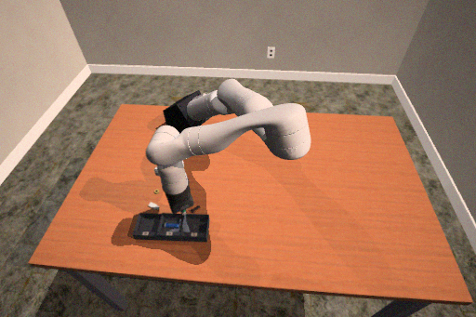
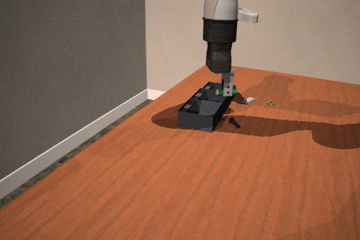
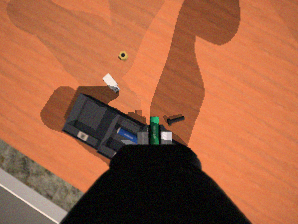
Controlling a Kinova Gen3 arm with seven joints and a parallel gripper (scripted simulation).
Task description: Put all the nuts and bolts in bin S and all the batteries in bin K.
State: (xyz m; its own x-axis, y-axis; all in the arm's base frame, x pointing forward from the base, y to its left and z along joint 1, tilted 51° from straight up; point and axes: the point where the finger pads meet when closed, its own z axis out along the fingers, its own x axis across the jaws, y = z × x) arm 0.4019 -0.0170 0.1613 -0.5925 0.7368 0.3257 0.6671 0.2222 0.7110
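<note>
The gripper [image 1: 184, 211] [image 2: 228, 93] [image 3: 154, 131] is closed on a green battery [image 2: 219, 92] [image 3: 154, 129], holding it above the far right end of the black three-part bin tray [image 1: 171, 240] [image 2: 195, 122] [image 3: 82, 112] in the exterior view. From the tray's centre in the top view, a blue battery [image 1: 172, 225] [image 3: 127, 134] lies in the middle compartment, a dark bolt [image 1: 195, 209] [image 2: 234, 122] [image 3: 175, 120] on the table at one o'clock, and a brass nut [image 1: 156, 191] [image 2: 271, 103] [image 3: 123, 55] at eleven, beyond a white piece [image 1: 153, 205] [image 2: 249, 100] [image 3: 110, 82].

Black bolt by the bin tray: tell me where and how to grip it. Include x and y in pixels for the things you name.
Take the black bolt [image 1: 195, 209] [image 2: 234, 122] [image 3: 175, 120] mid-shank from straight above, fingers closing across its length. It lies flat on the table, long and thin with a wider head at one end, and beside it there looks to be room for a finger on each side.
</note>
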